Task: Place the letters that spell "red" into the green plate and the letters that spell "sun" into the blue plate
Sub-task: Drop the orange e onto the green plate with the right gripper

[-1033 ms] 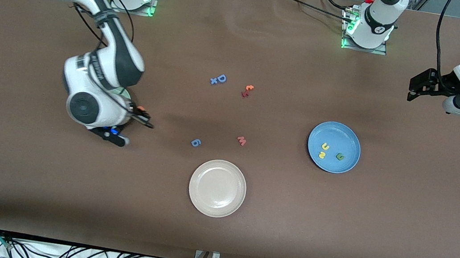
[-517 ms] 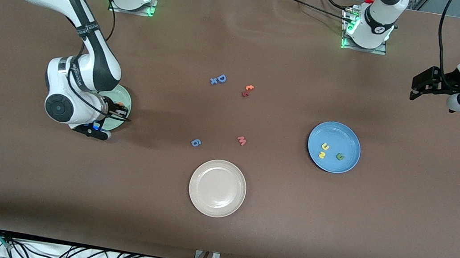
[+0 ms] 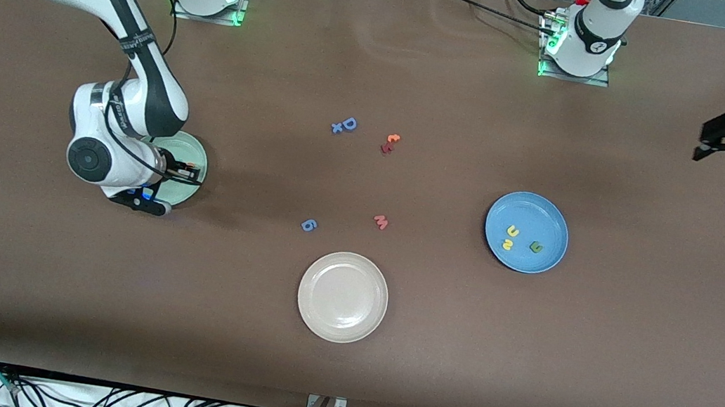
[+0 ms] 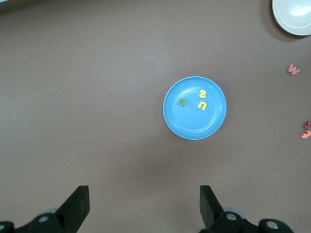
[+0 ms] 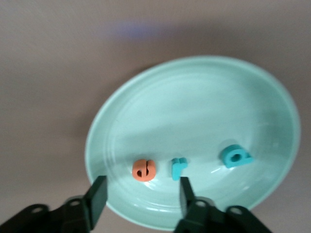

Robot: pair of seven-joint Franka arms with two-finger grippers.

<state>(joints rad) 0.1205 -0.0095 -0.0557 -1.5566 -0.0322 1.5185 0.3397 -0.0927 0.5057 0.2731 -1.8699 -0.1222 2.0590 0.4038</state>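
The pale green plate (image 5: 194, 97) holds the orange "e" (image 5: 144, 170), the small teal "r" (image 5: 178, 167) and the larger teal "d" (image 5: 235, 156), all lying loose. My right gripper (image 5: 142, 196) hovers low over that plate (image 3: 191, 150), open, with the "e" free just ahead of its fingers (image 5: 98, 194). The blue plate (image 3: 549, 215) holds the yellow "s" (image 3: 512, 232), the yellow "u" (image 3: 507, 245) and the green "n" (image 3: 535, 247). My left gripper (image 3: 703, 143) hangs open and empty high over its own end of the table, looking down on the blue plate (image 4: 189, 126).
A cream plate (image 3: 343, 296) sits nearer the front camera, mid-table. Loose letters lie in the middle: a blue "D" (image 3: 348, 123), a red and orange pair (image 3: 390, 142), a pink "w" (image 3: 381, 222) and a blue "6" (image 3: 308, 225).
My right gripper carried the orange "e" over the green plate and opened; the "e" now lies in the plate. My left arm drew farther toward its end of the table.
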